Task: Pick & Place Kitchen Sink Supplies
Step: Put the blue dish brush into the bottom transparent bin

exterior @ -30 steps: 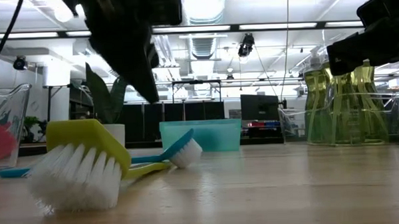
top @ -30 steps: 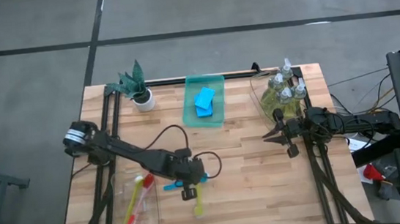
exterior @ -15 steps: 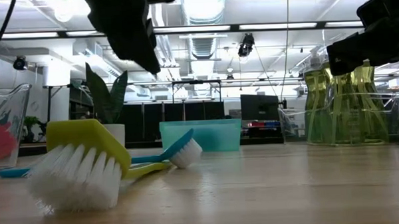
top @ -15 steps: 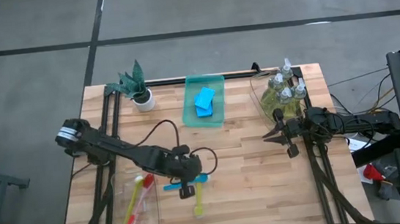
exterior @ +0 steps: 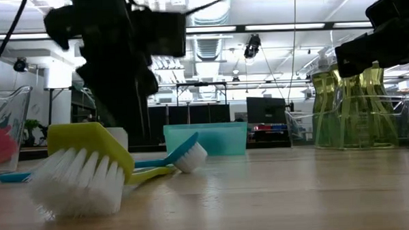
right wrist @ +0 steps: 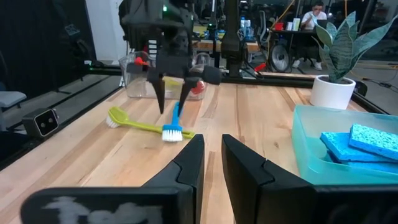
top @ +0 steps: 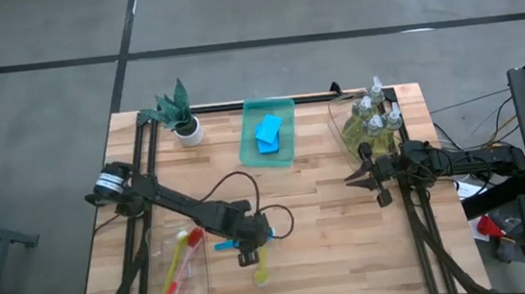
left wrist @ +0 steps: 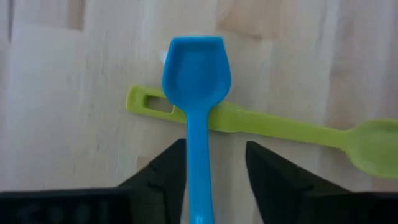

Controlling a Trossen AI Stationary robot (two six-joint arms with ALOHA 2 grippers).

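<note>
A blue brush (left wrist: 196, 68) lies on the table with the back of its head up, and the head rests across the handle of a yellow-green brush (left wrist: 280, 127). My left gripper (left wrist: 216, 149) points steeply down over them and is open. Its two fingers stand on either side of the blue brush's handle (right wrist: 175, 115), low above the table. In the high view it is at the near left middle (top: 247, 253). My right gripper (top: 350, 179) waits level at the table's right, its fingers a little apart with nothing between them (right wrist: 212, 140). My left gripper straddles the blue brush's handle (left wrist: 197, 168) from above, the fingers across it. One finger (left wrist: 171, 168) stands right against the handle. Whether it touches I cannot tell. The brush lies flat on the table.
A clear tray (top: 183, 270) at the near left holds a red and a yellow brush. At the far edge stand a green tray (top: 285, 150) with blue sponges, a clear tray (top: 343, 130) of soap bottles and a potted plant (top: 180, 111). Bare wood lies between the arms.
My left gripper first rose a little, then came down over the blue brush, and its fingers have opened around the handle. Both brushes lie where they were.
</note>
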